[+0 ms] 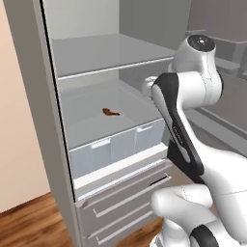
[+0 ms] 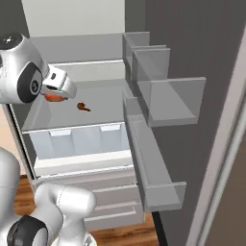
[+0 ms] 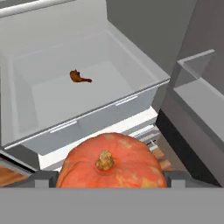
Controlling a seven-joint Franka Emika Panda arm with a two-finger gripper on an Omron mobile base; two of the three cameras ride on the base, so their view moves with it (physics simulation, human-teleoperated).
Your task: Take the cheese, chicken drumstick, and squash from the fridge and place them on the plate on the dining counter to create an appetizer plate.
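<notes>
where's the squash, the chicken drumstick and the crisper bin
squash (image 3: 110,165): hand view, on its orange top by the stem
chicken drumstick (image 3: 78,77): hand view, on its plump end
crisper bin (image 1: 113,147): left base view, on its translucent front wall

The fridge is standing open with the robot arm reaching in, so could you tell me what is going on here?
The arm is working at the open fridge. Its gripper holds the squash, a red-orange fruit sitting between the wide-set fingers, in front of the shelf area. The chicken drumstick lies by itself on the shelf above the translucent crisper bin, not yet picked up. So the squash is in hand and the drumstick is left to fetch.
</notes>
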